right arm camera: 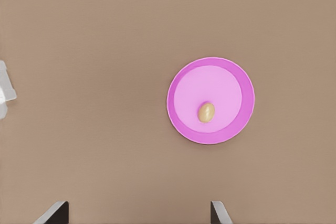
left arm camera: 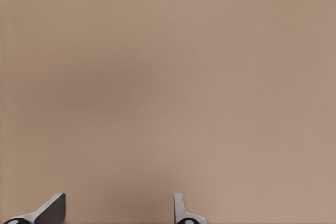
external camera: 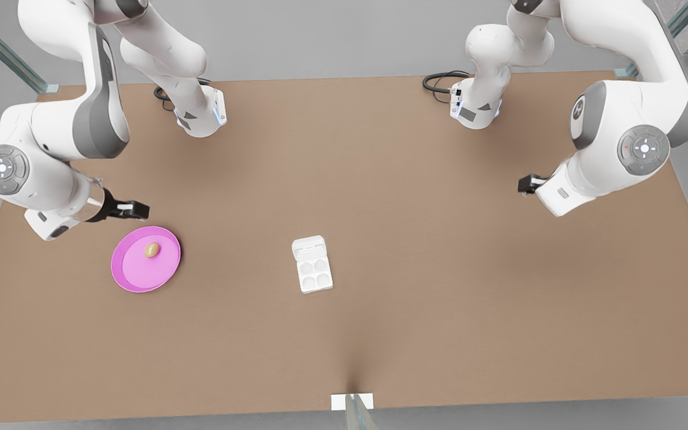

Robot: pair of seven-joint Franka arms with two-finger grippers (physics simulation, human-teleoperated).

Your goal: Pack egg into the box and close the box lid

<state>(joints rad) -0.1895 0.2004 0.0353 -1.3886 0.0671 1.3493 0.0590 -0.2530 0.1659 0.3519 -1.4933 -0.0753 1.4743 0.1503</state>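
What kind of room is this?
Probably a simulated robot test bench, not a kitchen: two white arms bolted to a bare brown table, with just an egg on a plate and a box.

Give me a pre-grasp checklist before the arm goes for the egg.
1. Egg lying on the pink plate, nothing on top of it: ok.
2. Box lid open: ok.
3. Box cups empty: ok.
4. Right end effector open: ok.
5. Right end effector centred over the egg: not ok; in the front view it sits beyond the plate's rim.
6. Left end effector open, waiting away from the box: ok.
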